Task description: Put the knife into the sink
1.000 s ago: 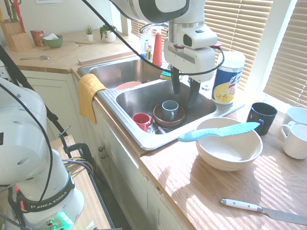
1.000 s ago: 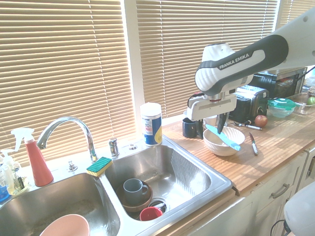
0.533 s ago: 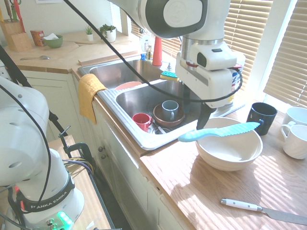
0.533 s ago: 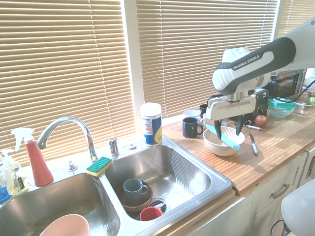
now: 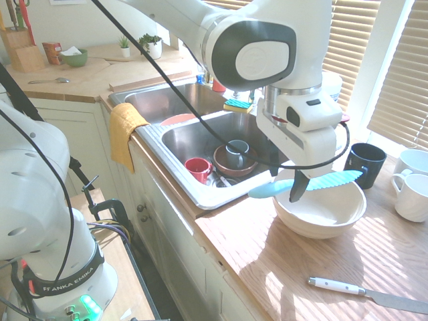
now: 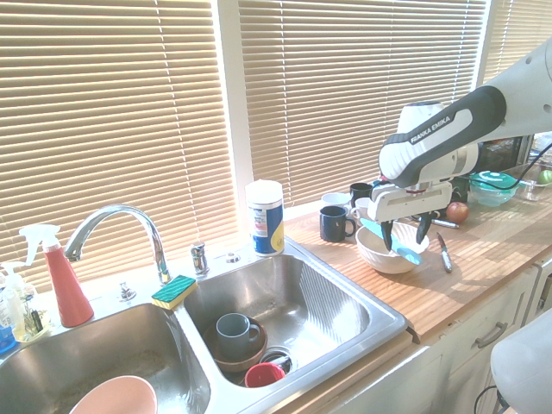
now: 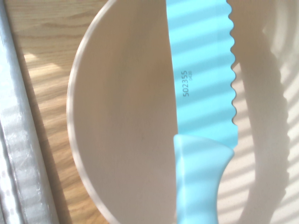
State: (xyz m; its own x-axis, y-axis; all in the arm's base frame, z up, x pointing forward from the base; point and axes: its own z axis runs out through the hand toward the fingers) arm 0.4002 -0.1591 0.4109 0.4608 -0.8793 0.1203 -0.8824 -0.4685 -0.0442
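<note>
End effector spread wide over the knife on the white bowl, nothing grasped.

The end effector (image 5: 299, 179) points straight down with its two dark fingers (image 5: 296, 188) fully apart, one on each side of the light turquoise knife (image 5: 309, 183); whether they touch it cannot be told. The knife lies flat across the rim of the white bowl (image 5: 319, 214), its handle jutting out past the rim toward the desk's front edge, and the bowl is otherwise empty; the wrist view shows the serrated blade (image 7: 202, 70) spanning the bowl's hollow. The bowl stands on the wooden desk (image 5: 314, 267) just beside the sink. The sink's near basin holds a grey mug (image 5: 235, 153) standing in a brown bowl (image 5: 234, 165) and a red cup (image 5: 198, 168); the far basin holds a pink bowl (image 6: 114, 397). A white-handled knife (image 5: 371, 294) lies apart on the desk.
</note>
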